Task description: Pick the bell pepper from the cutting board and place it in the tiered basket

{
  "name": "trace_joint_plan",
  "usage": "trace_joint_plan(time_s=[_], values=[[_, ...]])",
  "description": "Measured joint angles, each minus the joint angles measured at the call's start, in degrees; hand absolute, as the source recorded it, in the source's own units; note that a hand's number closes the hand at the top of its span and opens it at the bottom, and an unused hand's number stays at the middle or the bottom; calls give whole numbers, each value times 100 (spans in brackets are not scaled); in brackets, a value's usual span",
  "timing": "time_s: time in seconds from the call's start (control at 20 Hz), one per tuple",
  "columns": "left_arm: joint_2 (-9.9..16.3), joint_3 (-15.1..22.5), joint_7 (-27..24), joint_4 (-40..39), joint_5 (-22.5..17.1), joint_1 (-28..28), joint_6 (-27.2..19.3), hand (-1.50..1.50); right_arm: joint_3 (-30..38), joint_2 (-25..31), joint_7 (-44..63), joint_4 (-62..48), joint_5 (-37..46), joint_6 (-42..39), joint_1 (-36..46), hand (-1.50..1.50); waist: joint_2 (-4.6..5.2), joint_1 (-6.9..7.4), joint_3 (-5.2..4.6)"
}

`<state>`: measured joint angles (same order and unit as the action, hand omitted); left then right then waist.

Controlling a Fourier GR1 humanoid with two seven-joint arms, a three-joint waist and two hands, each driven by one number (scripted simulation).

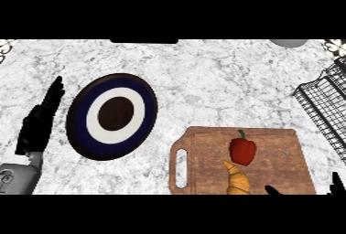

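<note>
The marbled desk (223, 77) fills the view. At four o'clock lies the wooden cutting board (277, 151), its lower edge cut off. At nine o'clock sits a dark plate (112, 116) with white and blue rings. The wire tiered basket (327, 105), at three o'clock, is cropped by the right edge. The left robot hand (40, 123), at nine o'clock, rests with fingers straight and together. The red bell pepper (242, 150) lies on the board, touching a croissant (236, 179). Only fingertips of the right robot hand (336, 183) show at five o'clock; its state cannot be told.

White-grey marbled counter (223, 77), evenly lit, perhaps stone
</note>
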<state>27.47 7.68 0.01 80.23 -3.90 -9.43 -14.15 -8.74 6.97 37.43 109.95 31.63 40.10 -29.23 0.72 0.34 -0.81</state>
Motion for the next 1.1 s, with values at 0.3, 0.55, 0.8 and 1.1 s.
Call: trace_joint_plan(time_s=[0.3, 0.55, 0.8, 1.1], values=[[-31, 66, 99, 32, 70, -98, 6, 0, 41, 303, 1946, 970, 811, -1198, 254, -150, 19, 139, 10], [-123, 116, 149, 2, 105, -153, 1, 0, -36, 119, 2940, 1413, 1262, -2075, 795, -150, 10, 176, 25], [-145, 117, 216, 31, 122, -210, 17, 0, 10, -318, 3365, 1214, 1551, -2648, 1369, -150, 4, 204, 38], [-166, 101, 267, 114, 140, -130, 8, 0, 75, -632, 3429, 853, 1748, -3072, 1708, -150, -21, 164, 49]])
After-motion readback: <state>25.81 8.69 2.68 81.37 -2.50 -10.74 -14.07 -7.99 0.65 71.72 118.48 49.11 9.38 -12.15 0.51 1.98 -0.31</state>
